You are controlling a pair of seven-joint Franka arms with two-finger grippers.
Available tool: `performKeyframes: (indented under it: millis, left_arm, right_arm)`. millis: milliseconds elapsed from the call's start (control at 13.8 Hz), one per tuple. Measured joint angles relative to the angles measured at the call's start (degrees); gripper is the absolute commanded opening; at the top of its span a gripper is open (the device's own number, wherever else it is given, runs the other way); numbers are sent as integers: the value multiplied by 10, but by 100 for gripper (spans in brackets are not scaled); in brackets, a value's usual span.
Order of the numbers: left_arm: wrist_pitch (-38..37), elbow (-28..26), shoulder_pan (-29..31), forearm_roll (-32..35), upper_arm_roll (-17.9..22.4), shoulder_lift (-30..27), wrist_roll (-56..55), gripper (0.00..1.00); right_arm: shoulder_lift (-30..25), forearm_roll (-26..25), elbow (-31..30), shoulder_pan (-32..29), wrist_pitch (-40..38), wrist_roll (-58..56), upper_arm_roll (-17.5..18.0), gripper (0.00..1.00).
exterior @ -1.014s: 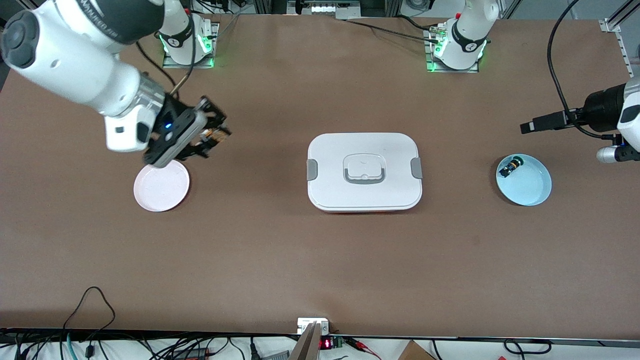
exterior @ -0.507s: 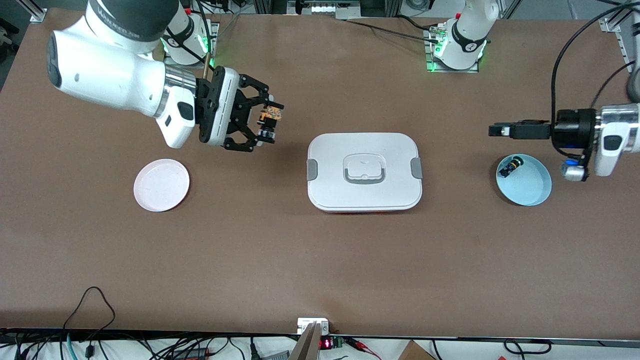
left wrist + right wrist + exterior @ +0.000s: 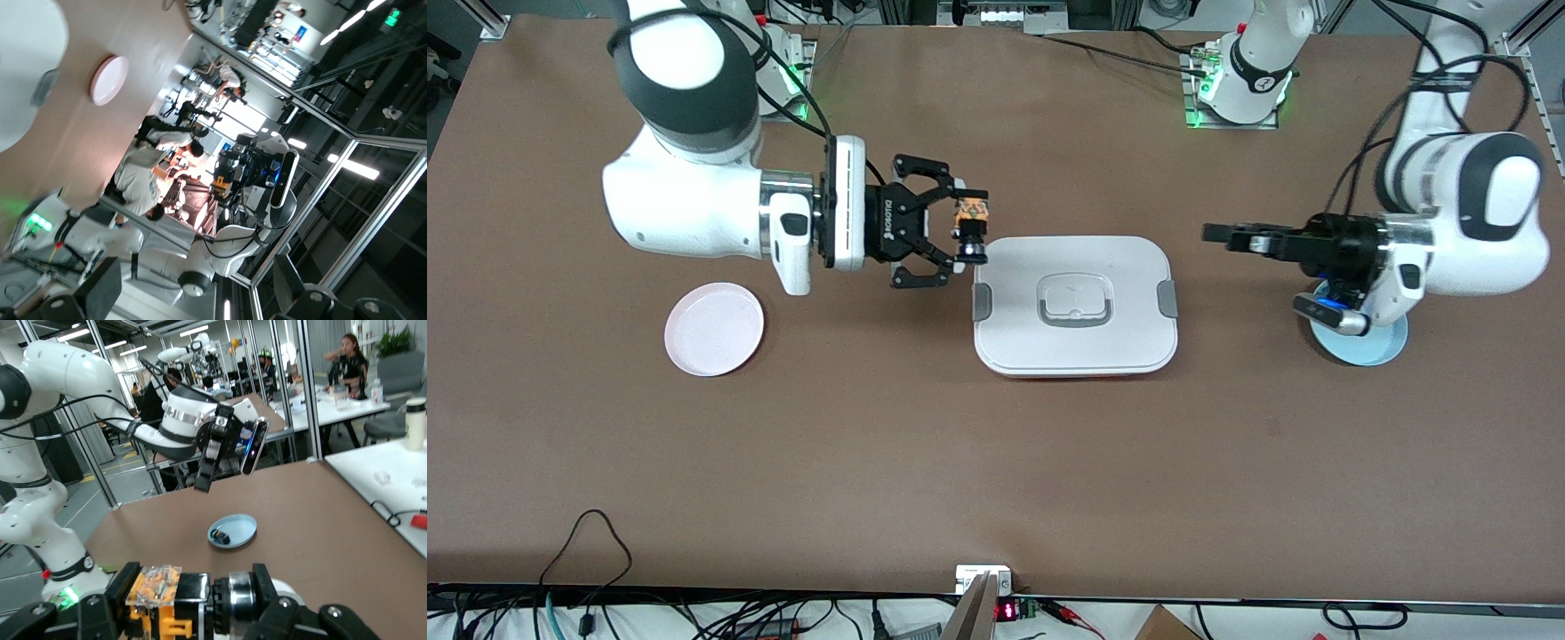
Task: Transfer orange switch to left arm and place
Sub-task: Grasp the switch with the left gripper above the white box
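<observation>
My right gripper [image 3: 966, 228] is shut on the orange switch [image 3: 970, 222], a small black cylinder with an orange band. It holds the switch level in the air over the box's edge toward the right arm's end. The switch fills the jaws in the right wrist view [image 3: 180, 597]. The white box [image 3: 1074, 302] with grey clips sits mid-table. My left gripper [image 3: 1214, 235] is open and empty, pointing at the box, over the table between the box and the blue plate [image 3: 1387, 348]. The left wrist view shows the switch in the right gripper [image 3: 223, 179] in the distance.
A pink plate [image 3: 714, 329] lies toward the right arm's end. The left wrist covers most of the blue plate in the front view. In the right wrist view the blue plate [image 3: 235, 528] holds a small black part [image 3: 218, 535]. Cables run along the table's near edge.
My right arm has carried the switch from above the pink plate to the box's edge and turned level. My left arm has swung in from the table's end, over the blue plate.
</observation>
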Motion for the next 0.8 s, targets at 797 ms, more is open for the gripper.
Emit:
performKeyframes:
  millis: [797]
  left_arm:
    - [298,-37,-22,-184,-200,-37,168,100]
  right_arm:
    - [54,162,41,67,87,-115,-2,22]
